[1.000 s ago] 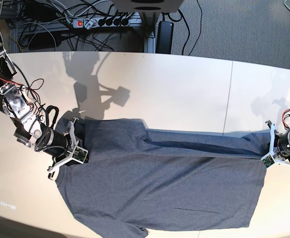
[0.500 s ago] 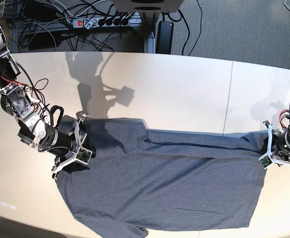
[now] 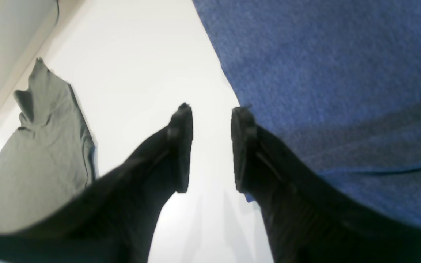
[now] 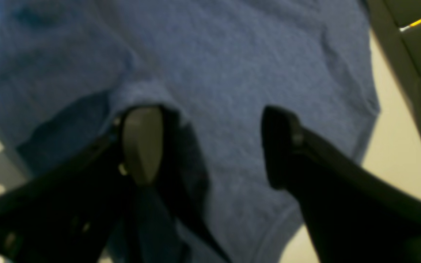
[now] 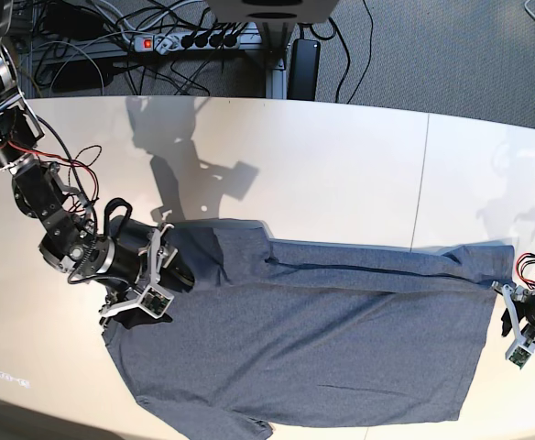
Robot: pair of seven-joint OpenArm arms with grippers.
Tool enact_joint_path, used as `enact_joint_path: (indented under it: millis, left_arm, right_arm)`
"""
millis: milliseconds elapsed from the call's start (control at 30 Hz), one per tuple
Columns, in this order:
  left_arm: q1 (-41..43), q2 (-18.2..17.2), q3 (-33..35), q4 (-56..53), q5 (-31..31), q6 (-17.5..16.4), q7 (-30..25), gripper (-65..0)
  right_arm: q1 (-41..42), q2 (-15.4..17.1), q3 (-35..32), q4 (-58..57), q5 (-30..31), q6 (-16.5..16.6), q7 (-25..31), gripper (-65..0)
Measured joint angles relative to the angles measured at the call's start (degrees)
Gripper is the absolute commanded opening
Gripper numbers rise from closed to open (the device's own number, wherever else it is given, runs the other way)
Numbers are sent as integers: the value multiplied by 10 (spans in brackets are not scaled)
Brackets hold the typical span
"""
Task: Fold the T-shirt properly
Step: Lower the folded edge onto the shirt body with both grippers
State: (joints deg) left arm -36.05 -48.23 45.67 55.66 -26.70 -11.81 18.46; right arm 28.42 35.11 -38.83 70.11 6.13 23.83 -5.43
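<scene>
Blue-grey and soft, the big cotton T-shirt (image 5: 295, 339) lies spread out flat on the white surface (image 5: 341, 174), reaching from the left side almost to the right edge. Its far long edge is already turned over toward the near side, making a long crease across the top. The right claw (image 5: 153, 275) is on the left of the base view, over the shirt's left end; its two fingers stand wide apart with cloth lying under them, and it holds nothing. The left claw (image 5: 521, 332) sits at the far right, just off the shirt's right edge; its fingers are partly apart over bare surface, and nothing is between them. In the left wrist view a grey-green piece of cloth (image 3: 38, 153) lies off to the side on the surface. This shirt looks light and floppy, so it will sag and bunch if lifted by one spot. It should not slip much. Probably the best places to pinch are the thin edges at both ends, so the fold stays straight.
</scene>
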Motion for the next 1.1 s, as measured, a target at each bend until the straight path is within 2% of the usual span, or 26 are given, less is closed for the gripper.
enact_joint_path:
  millis: [167,400,500,533,567,600,667,733,767,1000,1100]
  left_arm:
    - [0,2,0,0,0,-1,4,-440]
    - [0,17,0,0,-2,-2,11,-440]
    - [1,27,0,0,-1,-2,16,-445]
    - [1,32,0,0,-2,-2,17,-469]
    - [1,37,0,0,-1,-2,19,-498]
    - [1,42,0,0,-2,-1,21,-529]
    - [2,49,0,0,-3,5,21,-595]
    - [2,55,0,0,-3,26,21,-649]
    - [2,57,0,0,-3,37,21,-650]
    - [14,66,0,-3,-2,36,22,-650]
    - [23,66,0,-5,-10,35,26,-650]
  right_arm:
    - [1,-20,43,0,1,-60,-11,-234]
    - [0,-24,58,-1,1,-68,-26,-235]
    - [0,-26,58,-9,20,-72,-26,-237]
    - [0,-26,58,-13,30,-75,-28,-268]
    - [0,-26,58,-18,42,-76,-28,-329]
    - [0,-26,58,-23,51,-76,-30,-418]
    - [0,-28,58,-33,64,-79,-31,-637]
    - [0,-35,58,-42,63,-81,-31,-650]
    - [-2,-39,58,-45,63,-81,-33,-650]
    - [-3,-86,58,-117,65,-81,-37,-650]
    - [-3,-96,58,-141,64,-82,-38,-650]
